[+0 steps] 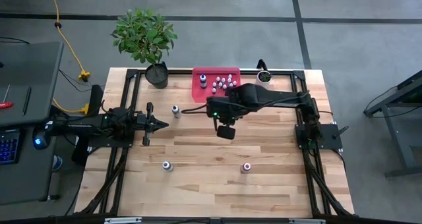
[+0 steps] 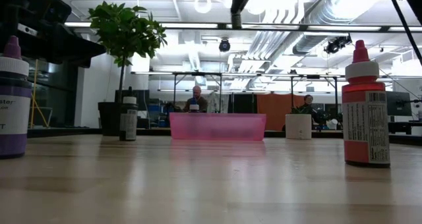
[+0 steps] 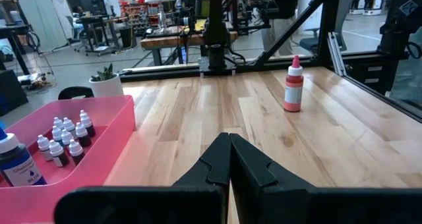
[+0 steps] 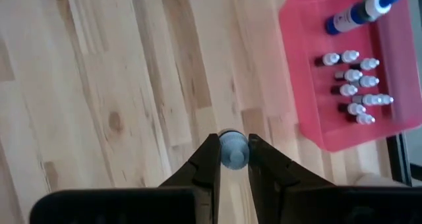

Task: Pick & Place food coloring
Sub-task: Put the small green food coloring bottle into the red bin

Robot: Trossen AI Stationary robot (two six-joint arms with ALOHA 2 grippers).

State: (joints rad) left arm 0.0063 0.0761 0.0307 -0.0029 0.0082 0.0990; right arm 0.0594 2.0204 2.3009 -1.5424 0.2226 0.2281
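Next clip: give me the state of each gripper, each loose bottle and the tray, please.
right gripper: shut on a grey-capped bottle.
left gripper: shut, empty.
pink tray: holds a blue bottle and a cluster of tiny bottles, all upright.
purple bottle: upright on the table, untouched.
red bottle: upright on the table, untouched.
white-capped bottle: upright near the plant.

Purple bottle [image 2: 13, 99] at low view's left edge: label shows partial letters "ster", cut off by the frame. Red bottle [image 2: 366, 112] has fine print on its label, too small to read. The blue bottle's label reads "BLUE".
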